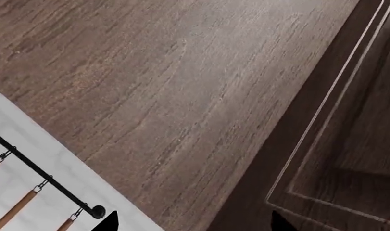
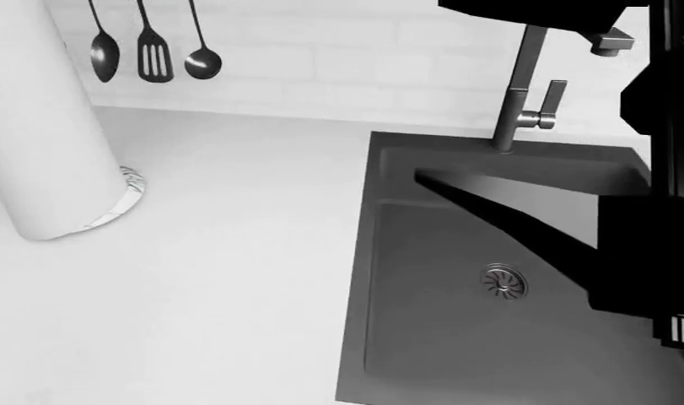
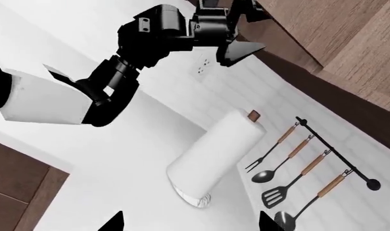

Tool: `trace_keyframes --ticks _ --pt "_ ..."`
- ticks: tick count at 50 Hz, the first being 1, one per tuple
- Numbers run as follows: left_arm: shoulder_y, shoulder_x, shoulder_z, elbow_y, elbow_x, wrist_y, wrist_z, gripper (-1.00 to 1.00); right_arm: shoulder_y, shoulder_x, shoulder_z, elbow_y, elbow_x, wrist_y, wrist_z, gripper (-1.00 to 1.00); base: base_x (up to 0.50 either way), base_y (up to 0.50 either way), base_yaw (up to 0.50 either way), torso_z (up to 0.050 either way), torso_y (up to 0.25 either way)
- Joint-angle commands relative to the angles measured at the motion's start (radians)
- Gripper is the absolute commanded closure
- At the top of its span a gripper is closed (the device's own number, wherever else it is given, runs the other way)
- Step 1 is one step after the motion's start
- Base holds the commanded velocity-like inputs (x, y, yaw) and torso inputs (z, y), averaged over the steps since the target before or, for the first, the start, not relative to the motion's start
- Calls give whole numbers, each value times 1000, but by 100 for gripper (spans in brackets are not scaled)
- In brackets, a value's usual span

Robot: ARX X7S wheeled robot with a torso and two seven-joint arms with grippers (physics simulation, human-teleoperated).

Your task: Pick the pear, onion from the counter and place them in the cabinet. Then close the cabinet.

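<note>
The left tool [image 3: 236,31] is raised against the wooden cabinet [image 1: 182,86]; the right tool [image 3: 188,226] shows only two tips, set apart, nothing between them. The left's opening cannot be told. Pear and onion are seen in no view — the worktop [image 2: 207,278] beside the sink [image 2: 488,278] is bare. Risk: the left tool may scrape the cabinet door, since clearance looks slight.

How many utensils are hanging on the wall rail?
4: a fork, spoon, slotted spatula and ladle, side by side beside the paper towel roll. The head view shows only three.
</note>
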Motion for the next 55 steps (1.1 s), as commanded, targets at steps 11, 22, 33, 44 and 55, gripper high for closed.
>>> trace_keyframes --ticks 11,22,33,44,55 --pt "-169 16 30 -40 51 41 69 -100 -113 36 -49 56 -95 -23 -35 -100 0 0 0 0 0" --pt "-226 17 33 -56 92 78 77 -100 -90 39 -47 65 -97 -6 -29 -100 0 0 0 0 0" --pt "-342 34 91 -142 115 56 160 -100 -94 41 -39 59 -91 -11 -22 -100 0 0 0 0 0" --pt "-513 103 227 -337 145 -43 339 -100 -92 47 -30 54 -82 -13 -17 -100 0 0 0 0 0" --pt "-614 154 317 -451 170 -118 505 -100 -97 55 -23 50 -77 -17 -12 -100 0 0 0 1 0"
